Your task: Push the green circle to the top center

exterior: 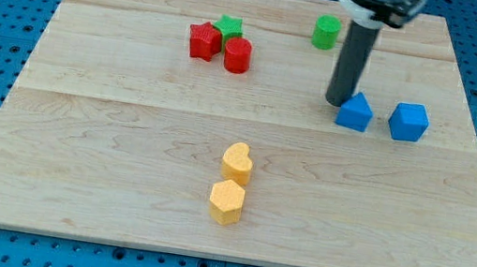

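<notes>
The green circle stands near the view's top, a little right of centre, on the wooden board. My tip rests on the board below and slightly right of the green circle, clearly apart from it. The tip is right beside the left edge of a blue triangle block, touching or nearly touching it.
A blue cube-like block sits right of the blue triangle. A green star, a red star and a red cylinder cluster at upper left of centre. A yellow heart and yellow hexagon sit at lower centre.
</notes>
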{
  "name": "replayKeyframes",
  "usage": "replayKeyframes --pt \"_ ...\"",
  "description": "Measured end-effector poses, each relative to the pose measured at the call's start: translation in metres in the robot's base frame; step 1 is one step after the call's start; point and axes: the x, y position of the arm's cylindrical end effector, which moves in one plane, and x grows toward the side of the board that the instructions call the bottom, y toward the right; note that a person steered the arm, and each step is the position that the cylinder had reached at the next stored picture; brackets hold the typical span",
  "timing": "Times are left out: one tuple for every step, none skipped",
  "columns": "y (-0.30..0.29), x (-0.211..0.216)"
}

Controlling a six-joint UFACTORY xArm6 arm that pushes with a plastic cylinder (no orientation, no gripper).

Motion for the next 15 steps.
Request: replayKeyframes --pt "0.004 0.004" --pt "-0.007 0.004" --pt "-0.014 0.004" --pt "-0.014 0.003" --pt "-0.014 0.003" --pt "-0.014 0.003" --pt "-0.014 0.001" --pt "-0.014 -0.001" --pt "-0.014 -0.001" --pt "-0.019 -0.030" --pt "-0.007 -0.038" --pt "0.004 -0.076" --pt "-0.002 -0.107" --pt "0.003 -0.112" --pt "0.000 -0.121"
